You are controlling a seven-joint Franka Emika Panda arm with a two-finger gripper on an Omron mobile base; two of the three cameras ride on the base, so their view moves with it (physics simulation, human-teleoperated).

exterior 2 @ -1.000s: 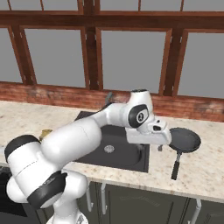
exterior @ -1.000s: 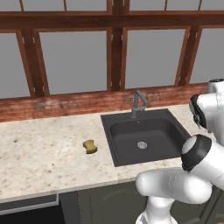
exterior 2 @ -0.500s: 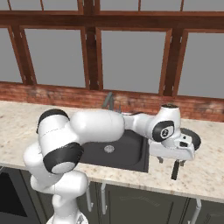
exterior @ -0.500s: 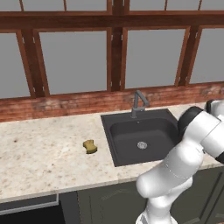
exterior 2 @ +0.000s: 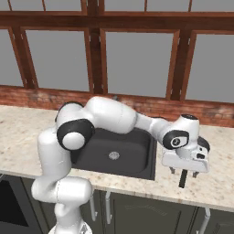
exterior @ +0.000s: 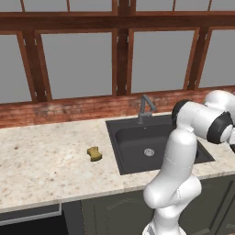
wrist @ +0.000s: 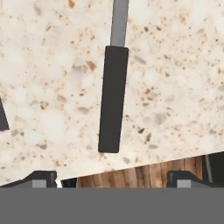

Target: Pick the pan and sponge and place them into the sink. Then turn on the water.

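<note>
A speckled stone countertop (exterior 2: 215, 183) runs under wood-framed windows. The fingers (wrist: 113, 177) hang released above the pan (exterior 2: 201, 145), one to each side of its handle (wrist: 113, 99), likely lining up a grip. The sponge (exterior: 94, 153) lies left of the sink (exterior: 133, 158).

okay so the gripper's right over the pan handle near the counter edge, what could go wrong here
1. The gripper is open over the pan's handle, whose end lies close to the counter edge; a nudge could push it off.
2. Gripped by that long handle, the pan might tilt or slip.
3. The sponge sits left of the sink, needing a long reach.
</note>
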